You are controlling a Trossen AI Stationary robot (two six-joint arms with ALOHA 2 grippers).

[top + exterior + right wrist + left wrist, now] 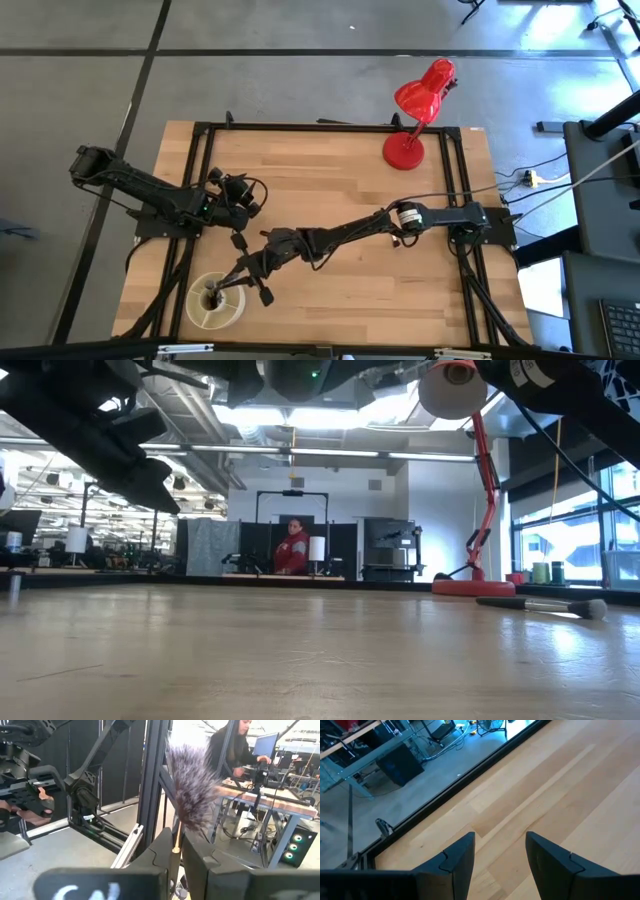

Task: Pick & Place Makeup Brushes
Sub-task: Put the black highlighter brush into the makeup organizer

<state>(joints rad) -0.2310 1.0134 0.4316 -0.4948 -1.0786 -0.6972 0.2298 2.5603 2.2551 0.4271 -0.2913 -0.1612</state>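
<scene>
My right gripper (232, 284) reaches across to the table's near left. It hovers by the rim of a pale round cup (214, 304) and is shut on a makeup brush with a fluffy grey-and-white head (192, 785). Another makeup brush (545, 603), dark with a silvery ferrule, lies flat on the wood at the right of the low view. My left gripper (500, 862) stands open over bare wood at the table's left side (240, 196), with nothing between its fingers. My right gripper pinches the brush's thin pale stem (176, 839), just under the bristles, between its two fingers. The brush stands about upright with the bristle head above the fingers. The fingers hide its lower end, so I cannot tell whether that end is inside the cup.
A red desk lamp (415, 120) stands at the far right corner. A black metal frame (330, 127) runs around the table's edges. The middle of the wooden top (350, 180) is bare. A person (293, 548) is in the room beyond the table.
</scene>
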